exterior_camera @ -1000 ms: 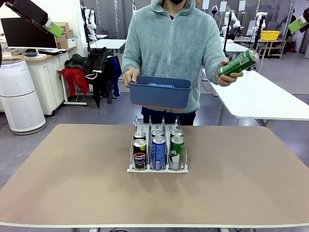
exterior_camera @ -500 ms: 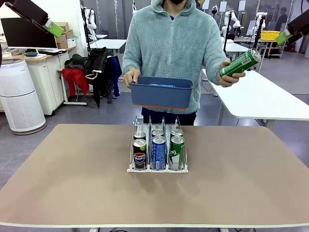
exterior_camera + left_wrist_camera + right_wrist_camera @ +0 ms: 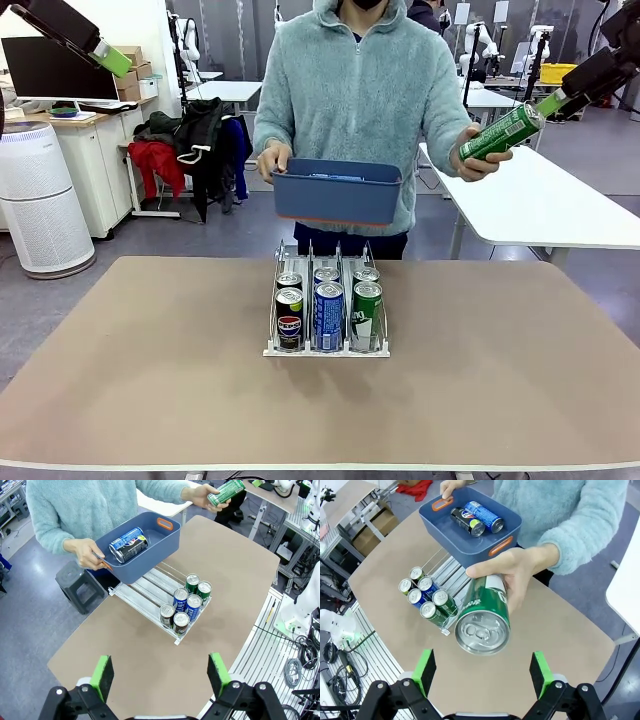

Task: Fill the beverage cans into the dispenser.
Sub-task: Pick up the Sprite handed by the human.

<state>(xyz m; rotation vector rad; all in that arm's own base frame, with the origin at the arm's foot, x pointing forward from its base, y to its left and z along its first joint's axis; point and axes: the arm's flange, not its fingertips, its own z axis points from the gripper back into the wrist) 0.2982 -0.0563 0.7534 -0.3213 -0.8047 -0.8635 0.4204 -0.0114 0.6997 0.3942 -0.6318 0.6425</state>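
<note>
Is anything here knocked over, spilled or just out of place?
Nothing is spilled or damaged. The six cans stand upright in the dispenser. Two cans lie on their sides in the blue bin the person holds, and a tilted green can is in the person's other hand.

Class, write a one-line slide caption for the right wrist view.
Person's hand holds a green can out toward the open right claw.

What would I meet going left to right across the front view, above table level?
left tool → blue bin → green can in the person's hand → right tool. The dispenser sits directly below the bin, so it is left out.
</note>
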